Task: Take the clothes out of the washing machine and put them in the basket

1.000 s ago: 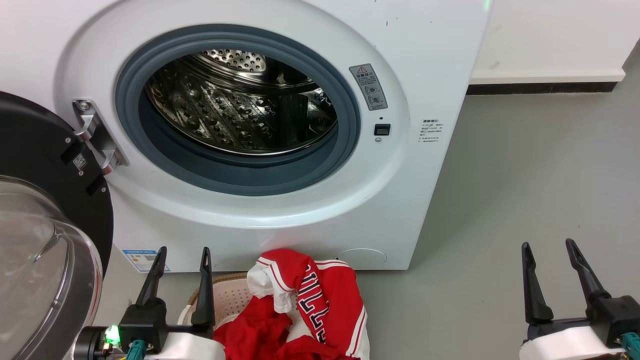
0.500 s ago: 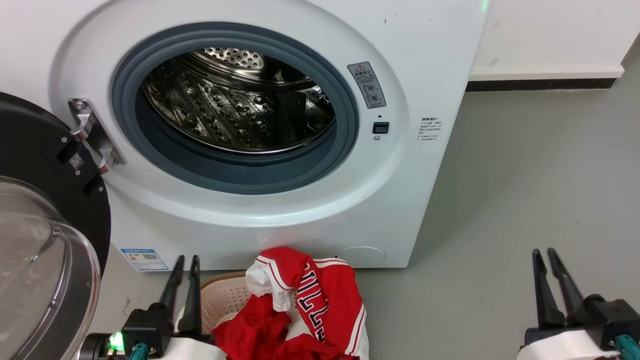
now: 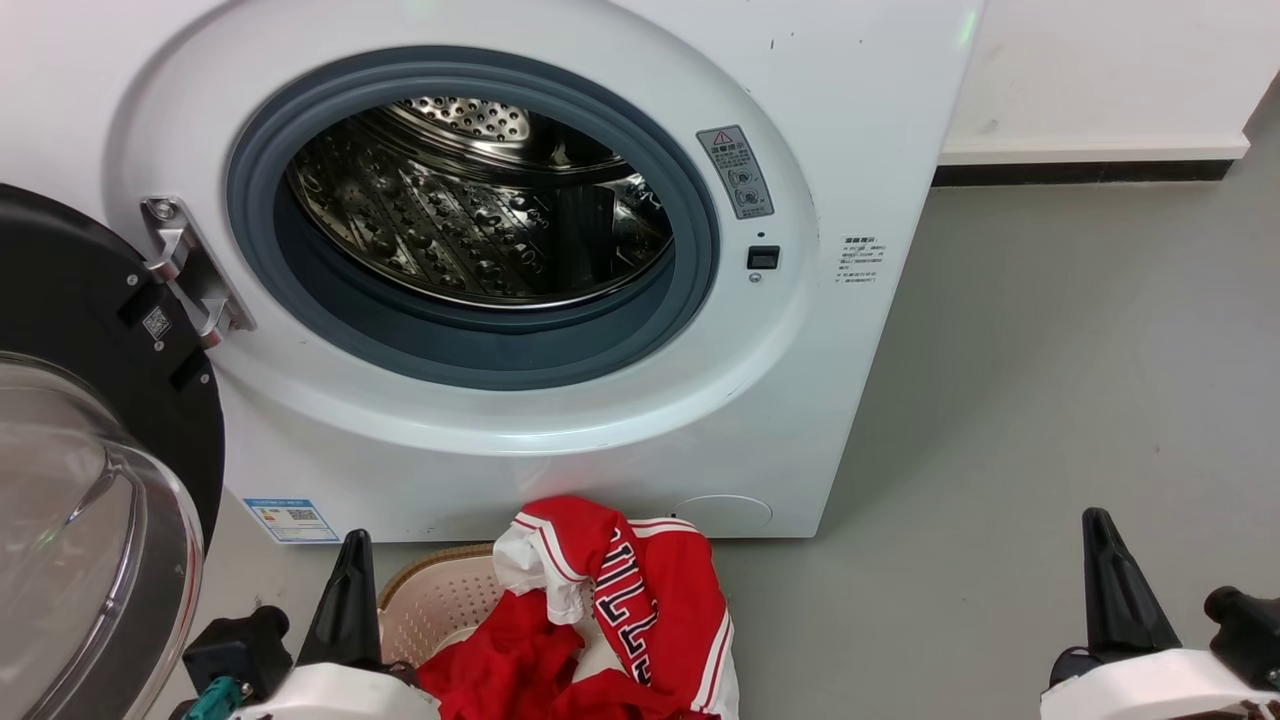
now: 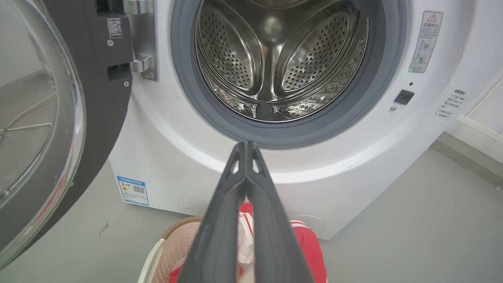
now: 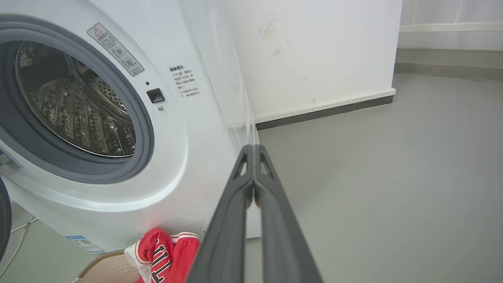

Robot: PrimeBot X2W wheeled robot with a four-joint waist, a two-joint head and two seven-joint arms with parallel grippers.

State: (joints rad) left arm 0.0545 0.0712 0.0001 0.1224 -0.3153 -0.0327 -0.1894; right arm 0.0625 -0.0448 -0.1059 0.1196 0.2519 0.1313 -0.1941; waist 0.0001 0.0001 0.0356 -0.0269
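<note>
The white washing machine (image 3: 860, 100) stands with its black-rimmed glass door (image 3: 90, 450) swung open to the left; the steel drum (image 3: 480, 210) holds no cloth that I can see. On the floor in front sits the cream basket (image 3: 435, 600), and the red clothes (image 3: 640, 610) lie heaped in it, the lettered jersey draped over its right rim. My left gripper (image 3: 352, 545) is shut at the lower left, beside the basket, holding nothing. My right gripper (image 3: 1097, 525) is shut at the lower right over bare floor. The wrist views show both finger pairs pressed together, left gripper (image 4: 246, 144), right gripper (image 5: 253, 147).
Grey floor (image 3: 1060, 380) stretches to the right of the machine up to a white wall with a dark skirting (image 3: 1090, 175). A blue label (image 3: 290, 520) sits low on the machine's front. A thin cable (image 5: 17, 232) lies on the floor at the machine's left.
Both grippers have gone from open to shut and have sunk lower in the head view. The clothes and basket have not moved.
</note>
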